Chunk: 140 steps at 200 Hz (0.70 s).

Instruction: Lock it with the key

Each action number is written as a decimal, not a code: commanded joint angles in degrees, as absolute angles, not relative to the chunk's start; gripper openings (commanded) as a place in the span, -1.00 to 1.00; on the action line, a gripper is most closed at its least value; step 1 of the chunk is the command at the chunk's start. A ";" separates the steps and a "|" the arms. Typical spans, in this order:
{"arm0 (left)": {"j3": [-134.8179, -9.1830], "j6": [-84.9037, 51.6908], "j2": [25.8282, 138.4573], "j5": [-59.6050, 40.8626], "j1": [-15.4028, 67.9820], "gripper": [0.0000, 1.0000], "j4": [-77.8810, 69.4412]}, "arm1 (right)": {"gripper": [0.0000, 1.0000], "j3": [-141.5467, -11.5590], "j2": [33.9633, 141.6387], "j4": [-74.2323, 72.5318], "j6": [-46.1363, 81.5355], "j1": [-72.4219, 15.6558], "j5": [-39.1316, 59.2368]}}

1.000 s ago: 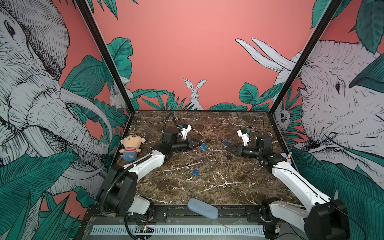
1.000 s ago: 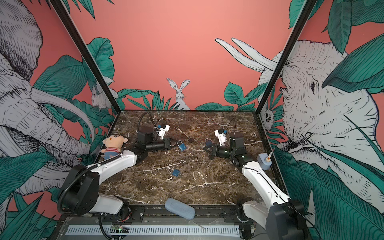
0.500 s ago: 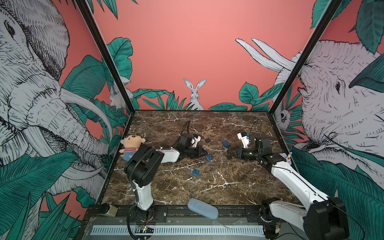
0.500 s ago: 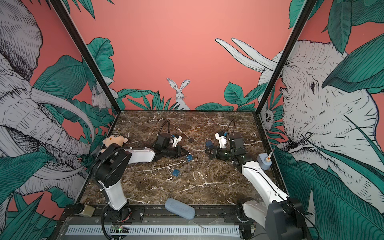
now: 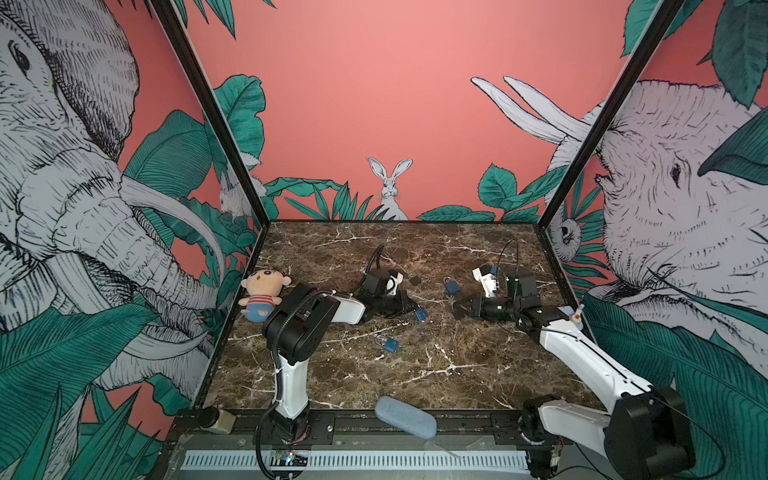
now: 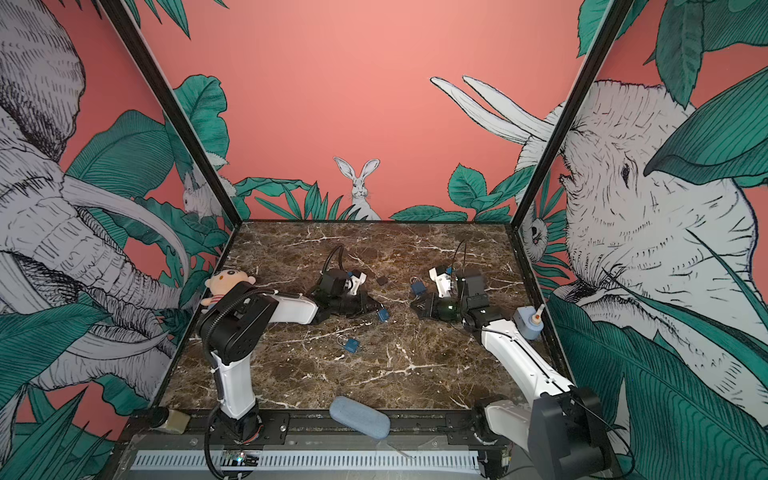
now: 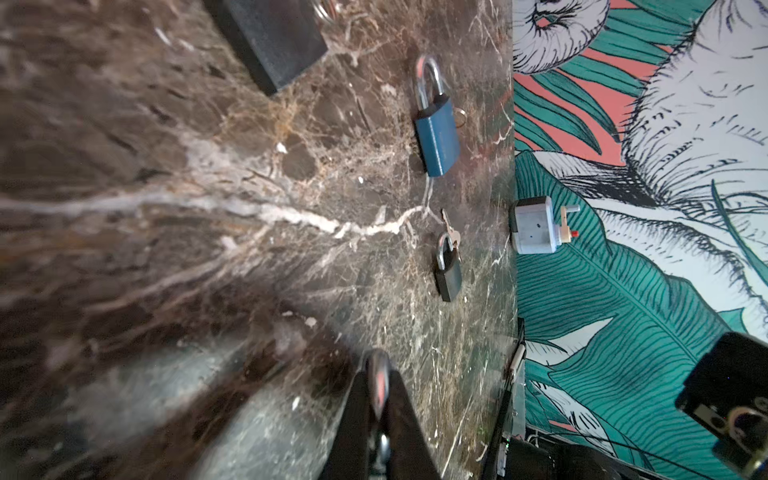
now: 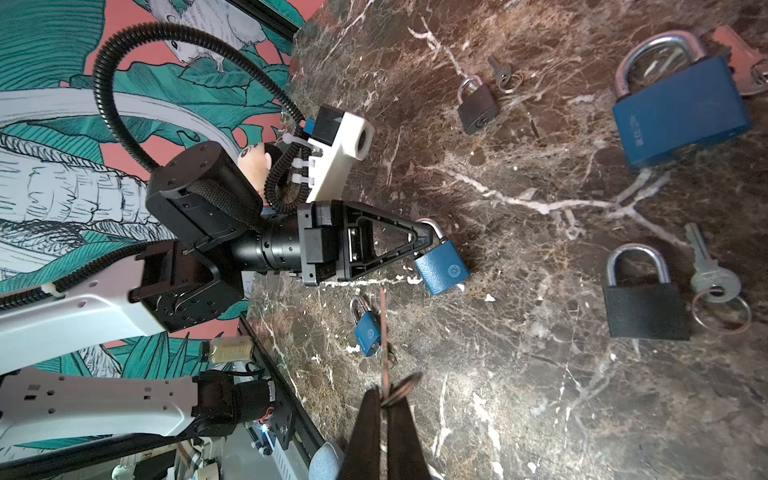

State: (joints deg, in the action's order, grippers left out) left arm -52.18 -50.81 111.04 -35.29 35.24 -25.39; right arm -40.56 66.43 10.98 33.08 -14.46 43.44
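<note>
We see the doll (image 5: 262, 293) at the left edge of the table (image 5: 457, 374), the pouch (image 5: 405, 416) at its front edge, one padlock (image 5: 390, 344) near the middle, and a second padlock (image 5: 452, 286) behind it, more toward the right edge.

Left tool (image 8: 428, 237) pinched closed, right tool (image 8: 385, 394) likewise — both low, facing inward

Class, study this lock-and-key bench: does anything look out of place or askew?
A plush doll, unrelated to locks, sits far left; a grey-blue pouch lies askew, overhanging the front rail.
</note>
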 commanded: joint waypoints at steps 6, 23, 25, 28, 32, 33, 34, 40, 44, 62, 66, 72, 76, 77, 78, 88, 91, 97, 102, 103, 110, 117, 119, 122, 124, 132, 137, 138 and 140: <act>-53.35 -52.93 111.61 -34.85 35.60 -1.00 -28.54 | -1.00 -41.57 67.17 8.63 32.32 -14.25 43.55; -53.26 -53.11 111.92 -33.04 35.62 -1.00 -28.28 | -1.00 -41.58 67.53 8.23 32.43 -14.32 43.77; -53.26 -53.03 111.85 -32.89 35.65 -1.00 -28.19 | -1.00 -41.64 67.53 8.19 32.45 -14.33 43.72; -53.27 -52.91 111.81 -32.79 35.63 -1.00 -28.00 | -1.00 -41.58 67.57 8.05 32.48 -14.26 43.76; -53.24 -52.65 111.73 -32.64 35.67 -1.00 -27.65 | -1.00 -41.57 67.62 8.07 32.52 -14.27 43.77; -53.30 -52.60 111.72 -32.58 35.68 -1.00 -27.49 | -1.00 -41.62 67.60 7.99 32.52 -14.25 43.77; -53.32 -52.54 111.71 -32.50 35.68 -1.00 -27.33 | -1.00 -41.64 67.64 7.95 32.56 -14.25 43.77; -53.41 -51.95 111.50 -32.06 35.68 -1.00 -26.30 | -1.00 -41.49 67.68 7.77 32.60 -14.30 43.75; -53.44 -51.61 111.38 -31.73 35.61 -1.00 -25.51 | -1.00 -41.55 67.79 7.61 32.64 -14.28 43.72; -53.61 -49.83 110.47 -30.26 35.77 -0.75 -22.14 | -1.00 -41.15 68.09 6.80 33.04 -14.34 43.94; -53.61 -49.49 110.33 -29.98 35.73 -0.71 -21.49 | -1.00 -41.07 68.18 6.51 33.09 -14.38 44.03; -53.61 -49.08 110.01 -29.65 35.77 -0.70 -20.65 | -1.00 -40.92 68.29 6.27 33.13 -14.44 44.03; -53.61 -48.74 109.87 -29.42 35.77 -0.68 -20.03 | -1.00 -40.80 68.42 6.09 33.21 -14.45 44.03; -53.61 -48.67 109.82 -29.34 35.77 -0.67 -19.86 | -1.00 -40.83 68.40 6.04 33.22 -14.43 43.99; -53.57 -48.59 109.75 -29.31 35.77 -0.66 -19.64 | -1.00 -40.76 68.43 6.01 33.22 -14.42 44.01; -53.65 -48.03 109.30 -28.72 35.77 -0.57 -18.44 | -1.00 -40.53 68.78 5.64 33.32 -14.46 43.84; -53.60 -47.93 109.30 -28.58 35.77 -0.56 -18.16 | -1.00 -40.56 68.86 5.64 33.31 -14.42 43.80; -53.54 -47.81 109.17 -28.42 35.77 -0.54 -17.86 | -1.00 -40.44 69.14 5.53 33.38 -14.48 43.81; -53.46 -47.86 109.22 -28.46 35.77 -0.52 -17.77 | -1.00 -40.50 69.33 5.46 33.43 -14.50 43.85; -53.45 -47.88 109.19 -28.47 35.77 -0.51 -17.76 | -1.00 -40.51 69.34 5.45 33.42 -14.50 43.81; -53.27 -47.91 109.22 -28.33 35.81 -0.46 -17.84 | -1.00 -40.44 69.51 5.45 33.40 -14.50 43.81; -53.10 -47.98 109.25 -28.15 35.70 -0.40 -17.80 | -1.00 -40.44 69.61 5.43 33.47 -14.50 43.70; -53.09 -47.99 109.31 -28.09 35.75 -0.38 -17.76 | -1.00 -40.43 69.52 5.38 33.48 -14.57 43.69; -53.09 -47.99 109.28 -27.98 35.77 -0.35 -17.76 | -1.00 -40.39 69.46 5.42 33.49 -14.62 43.56; -53.09 -48.01 109.26 -27.91 35.77 -0.34 -17.75 | -1.00 -40.40 69.51 5.44 33.53 -14.62 43.48; -53.08 -48.06 109.25 -27.78 35.77 -0.33 -17.72 | -1.00 -40.41 69.35 5.52 33.48 -14.65 43.20; -53.07 -48.10 109.19 -27.73 35.77 -0.31 -17.55 | -1.00 -40.46 69.35 5.54 33.43 -14.67 43.09; -53.08 -48.09 109.13 -27.71 35.77 -0.31 -17.52 | -1.00 -40.45 69.35 5.63 33.41 -14.67 43.08; -53.08 -48.03 109.04 -27.65 35.77 -0.31 -17.32 | -1.00 -40.43 69.37 5.65 33.40 -14.61 43.00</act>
